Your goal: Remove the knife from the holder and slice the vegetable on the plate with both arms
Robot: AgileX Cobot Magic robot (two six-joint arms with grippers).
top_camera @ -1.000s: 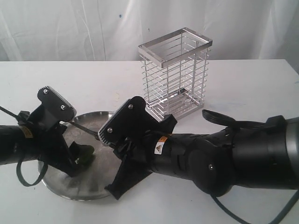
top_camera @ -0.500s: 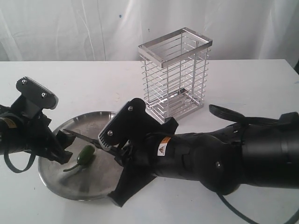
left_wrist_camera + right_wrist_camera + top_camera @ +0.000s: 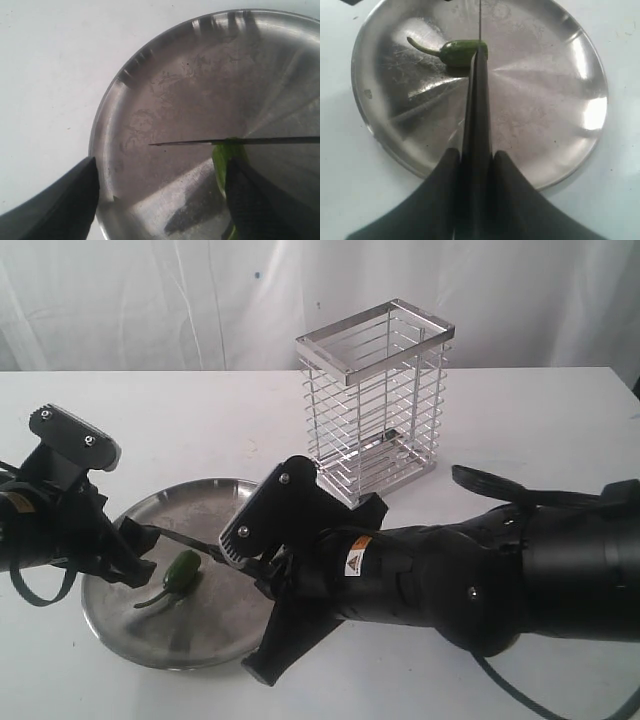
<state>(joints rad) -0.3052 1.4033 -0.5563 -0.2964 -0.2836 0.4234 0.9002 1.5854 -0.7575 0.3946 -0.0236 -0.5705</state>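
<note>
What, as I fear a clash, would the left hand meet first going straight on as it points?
Likely the slim black knife crossing before the open left hand, then the round steel plate; depth unclear.

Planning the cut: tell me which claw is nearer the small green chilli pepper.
Left. The left claw stands open right beside the green chilli pepper; the right claw grips the slim black knife farther back, only its blade reaching the pepper.

A plain white surface runs the full width of the exterior view, matte and evenly lit. Behind it, across the top of the frame, a white curtain hangs in loose vertical folds, with one small dark speck left of centre. The light is soft and diffuse, and shadows are faint.
</note>
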